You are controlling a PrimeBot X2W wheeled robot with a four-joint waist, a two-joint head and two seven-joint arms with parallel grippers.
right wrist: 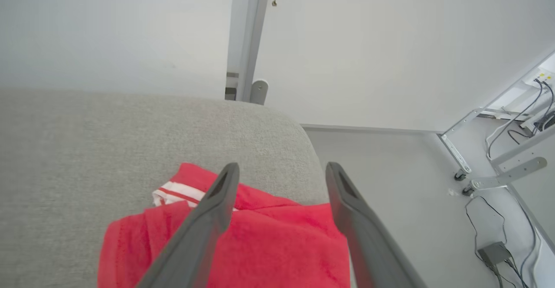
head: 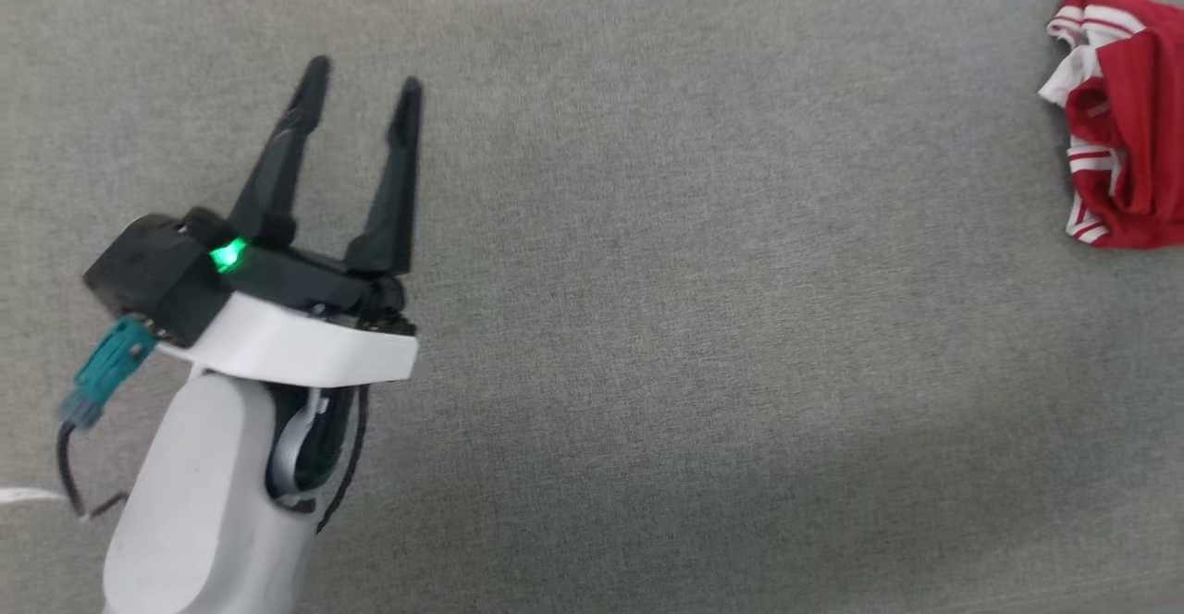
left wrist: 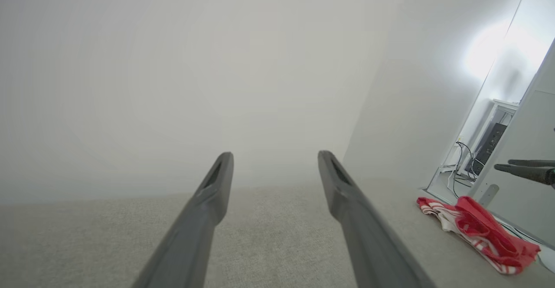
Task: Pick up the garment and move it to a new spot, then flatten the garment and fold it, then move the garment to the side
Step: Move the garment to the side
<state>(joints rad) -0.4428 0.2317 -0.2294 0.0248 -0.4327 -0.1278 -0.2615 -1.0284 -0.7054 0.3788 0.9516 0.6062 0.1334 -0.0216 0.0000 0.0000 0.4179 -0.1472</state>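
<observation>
**Garment bunched up by the corner**

There's the garment [head: 1124, 133], crumpled in a small heap on the grey surface [head: 647, 272]. It's red jersey, folded over on itself. A white sleeve pokes out of one side, and red-and-white striped bands show at both ends. From the right wrist the garment [right wrist: 269, 244] lies close to the surface's rounded corner, near its edge, plain red cloth uppermost and one striped band peeking out.

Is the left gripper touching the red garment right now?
Apart. The head view shows the left gripper open at upper left and the garment at the right edge, with bare grey surface between them.
</observation>
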